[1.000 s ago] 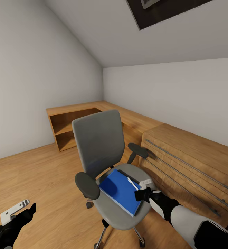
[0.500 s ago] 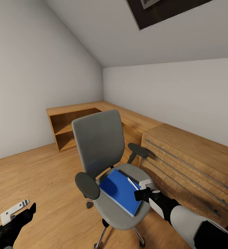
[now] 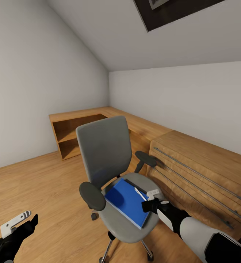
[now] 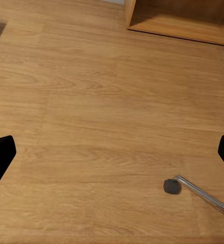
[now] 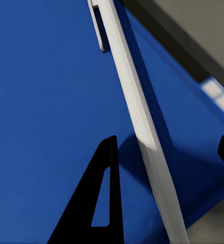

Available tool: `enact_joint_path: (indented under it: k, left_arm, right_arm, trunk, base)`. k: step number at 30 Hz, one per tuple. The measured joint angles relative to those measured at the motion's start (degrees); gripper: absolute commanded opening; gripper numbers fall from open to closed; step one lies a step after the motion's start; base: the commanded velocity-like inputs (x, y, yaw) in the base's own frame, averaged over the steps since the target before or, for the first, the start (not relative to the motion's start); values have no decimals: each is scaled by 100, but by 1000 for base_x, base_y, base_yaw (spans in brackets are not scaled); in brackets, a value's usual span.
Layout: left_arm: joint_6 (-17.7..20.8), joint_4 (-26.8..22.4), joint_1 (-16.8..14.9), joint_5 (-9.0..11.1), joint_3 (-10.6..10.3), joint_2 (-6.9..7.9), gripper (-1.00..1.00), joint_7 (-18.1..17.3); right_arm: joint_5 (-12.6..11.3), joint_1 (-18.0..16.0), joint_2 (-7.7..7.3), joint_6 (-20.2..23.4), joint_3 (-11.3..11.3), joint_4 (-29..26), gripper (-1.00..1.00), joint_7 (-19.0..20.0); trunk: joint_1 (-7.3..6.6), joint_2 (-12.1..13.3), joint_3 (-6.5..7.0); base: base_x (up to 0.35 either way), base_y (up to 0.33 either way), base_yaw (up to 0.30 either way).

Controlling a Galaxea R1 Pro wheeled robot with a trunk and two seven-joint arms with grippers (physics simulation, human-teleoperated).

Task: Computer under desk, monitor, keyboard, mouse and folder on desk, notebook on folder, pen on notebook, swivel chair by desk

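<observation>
the bedroom is seen from the head view as an attic space with a sloped pale ceiling, a dark-framed skylight (image 3: 171,11) at twelve o'clock, and a wood plank floor (image 3: 44,182). low light-wood cabinets (image 3: 193,160) are ranged along the walls from eleven o'clock round to three o'clock. the swivel chair (image 3: 109,160) is placed at the centre of the head view, just beside the cabinets, its grey back turned toward eleven o'clock and its seat toward five o'clock. the folder (image 3: 126,201) is laid flat on the seat, bright blue, at about five o'clock from the chair back. a thin dark edge, likely the notebook (image 3: 136,186), is seen along the folder's far side, though this cannot be told for certain. the pen (image 3: 140,193) is laid on the folder near that edge; in the right wrist view it (image 5: 142,132) is shown as a whitish stick crossing the blue cover. the right gripper (image 3: 149,202) is held over the folder's near corner at five o'clock, its jaws apart on either side of the pen. the left gripper (image 3: 16,226) is held low at seven o'clock above the floor, well apart from the chair, its jaws spread wide; a chair castor (image 4: 172,186) is seen beneath it.
</observation>
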Motion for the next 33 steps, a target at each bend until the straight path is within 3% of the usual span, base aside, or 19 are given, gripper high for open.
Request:
enact_joint_path:
  k: [6, 33]
  left_arm:
    - [0, 0, 0, 0, 0, 0, 100, 0]
    - [0, -1, 0, 0, 0, 0, 100, 0]
  right_arm:
    - [3, -52, -4, 222, 1, -25, -100, 9]
    - [4, -92, 5, 378, 3, -32, -100, 9]
  trunk:
    - [0, 0, 0]
    - [0, 0, 0]
  base:
    - [0, 0, 0]
    - [0, 0, 0]
